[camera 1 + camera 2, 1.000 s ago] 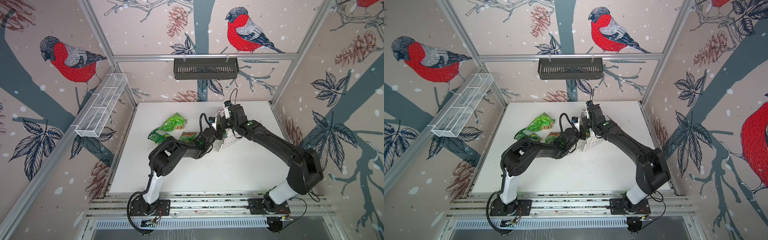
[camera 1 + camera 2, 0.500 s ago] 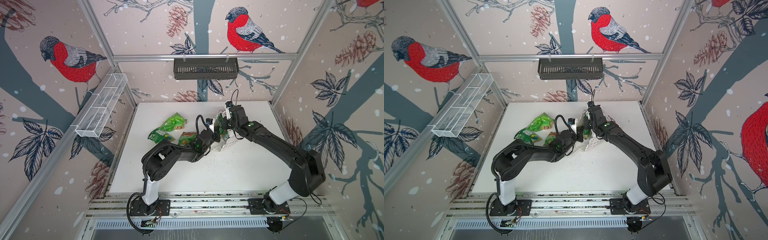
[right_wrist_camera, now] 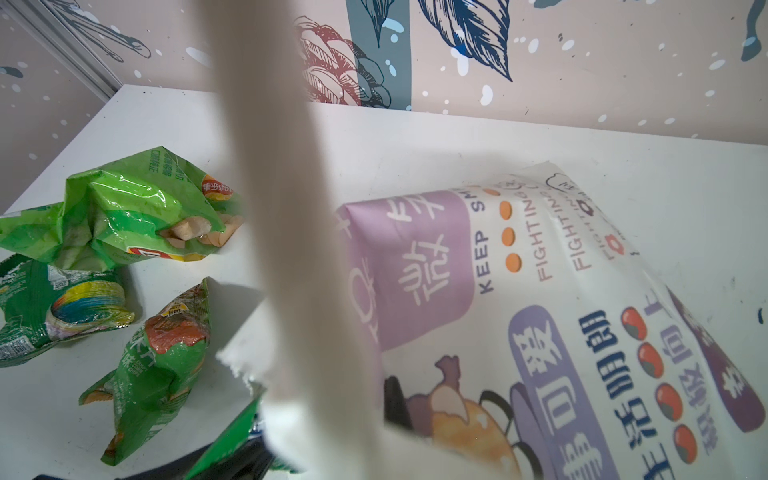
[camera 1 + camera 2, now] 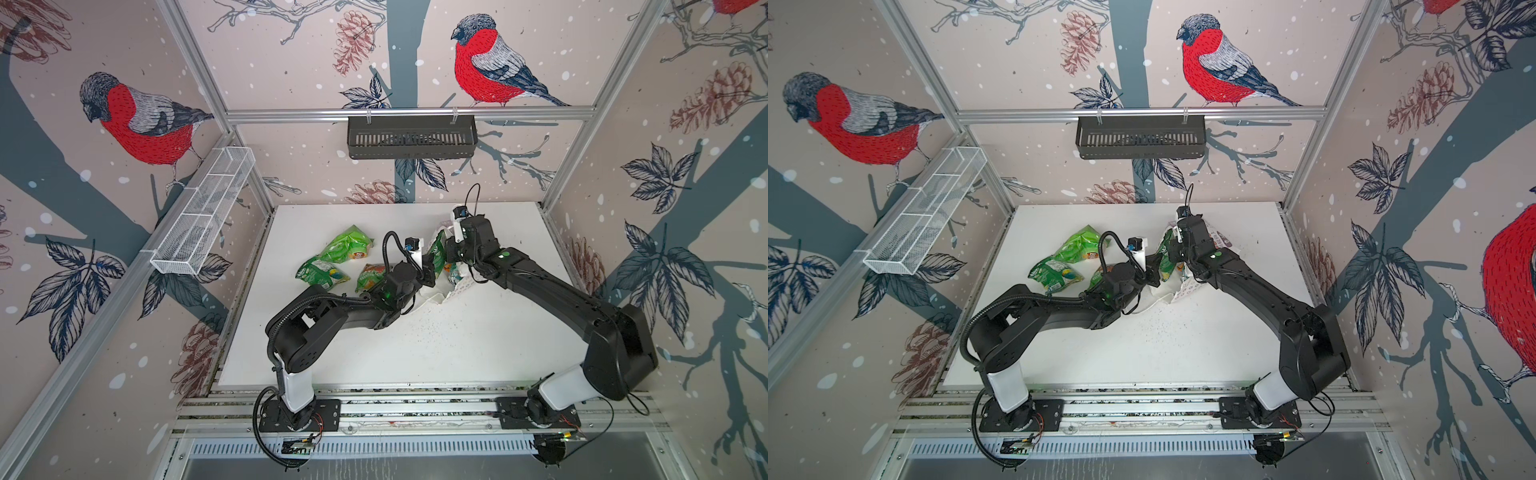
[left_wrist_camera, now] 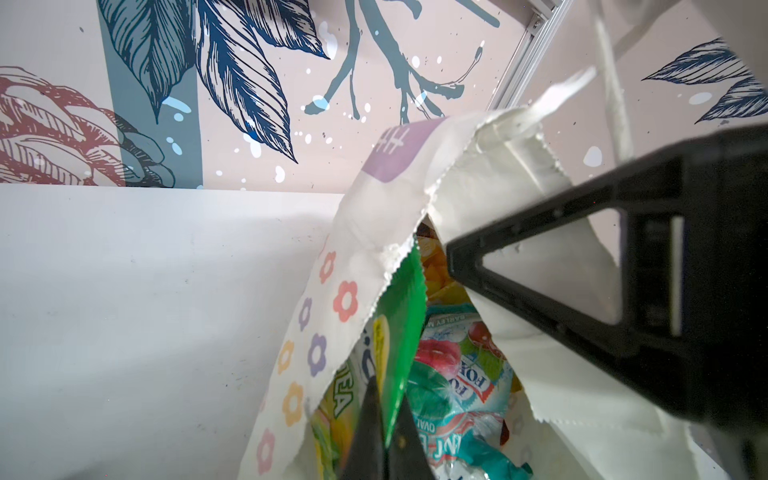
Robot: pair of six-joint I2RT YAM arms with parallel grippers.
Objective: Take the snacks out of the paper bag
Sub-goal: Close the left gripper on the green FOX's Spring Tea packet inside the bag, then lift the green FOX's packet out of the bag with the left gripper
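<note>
The white paper bag [image 4: 457,286] lies on the table right of the middle, and the left wrist view looks into its mouth [image 5: 332,291]. My left gripper [image 5: 388,415] is shut on the edge of a green snack packet [image 5: 401,316] that sticks out of the mouth. Both top views show the packet upright [image 4: 438,255] [image 4: 1167,257]. A teal packet [image 5: 453,395] and a yellow-orange one [image 5: 434,270] remain inside. My right gripper [image 4: 451,253] is shut on the bag's upper rim, and one of its fingers [image 5: 623,270] shows. Three green packets [image 4: 347,245] [image 4: 322,272] [image 4: 370,277] lie on the table left of the bag.
A white wire basket [image 4: 203,216] hangs on the left wall and a black slotted basket [image 4: 411,137] on the back wall. Dark crumbs [image 4: 432,332] speckle the white table in front of the bag. The bag's white rim [image 3: 291,249] blocks the middle of the right wrist view.
The green packet has come up out of the bag's mouth in my left gripper, and the left elbow has swung leftward. The right gripper stays on the bag's rim.
</note>
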